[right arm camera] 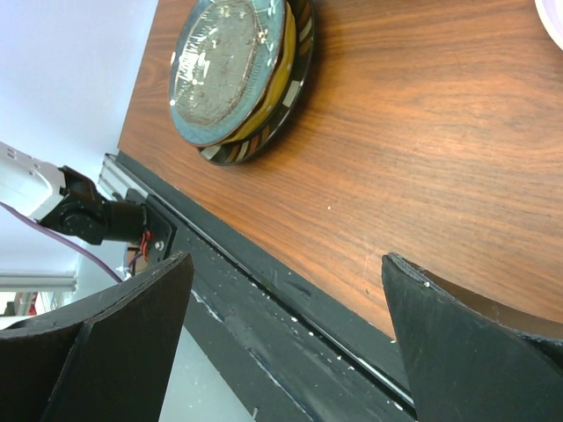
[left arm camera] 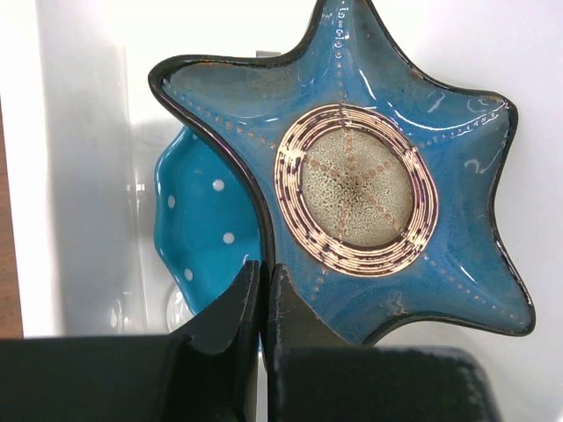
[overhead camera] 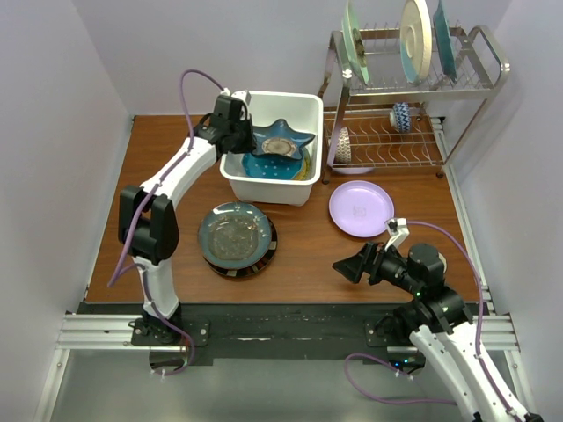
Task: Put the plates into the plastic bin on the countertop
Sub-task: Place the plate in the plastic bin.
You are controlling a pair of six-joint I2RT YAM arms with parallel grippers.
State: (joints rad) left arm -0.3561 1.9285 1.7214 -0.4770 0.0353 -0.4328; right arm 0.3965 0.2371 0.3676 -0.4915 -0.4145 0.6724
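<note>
Reddish-brown wooden counter (overhead camera: 308,246) carries everything. Metal wire dish rack (overhead camera: 457,87) is right of the white rectangular plastic bin (overhead camera: 264,189) and holds plates on edge. Just in front of the bin is a stack topped by a dark teal glazed plate (overhead camera: 234,230), not yet binned. A lilac round plate (overhead camera: 361,207) lies front-right of the bin, flat and apart. Inside the bin, a blue star-shaped plate (left arm camera: 356,189) hangs tilted from the left gripper over a blue dotted plate (left arm camera: 207,229). Left gripper (left arm camera: 266,272) is over the bin's left side, jaws closed on one of the star's points. Right gripper (overhead camera: 345,268) is well front-right of the bin, jaws wide, empty, pointing left toward the dark teal plate.
</note>
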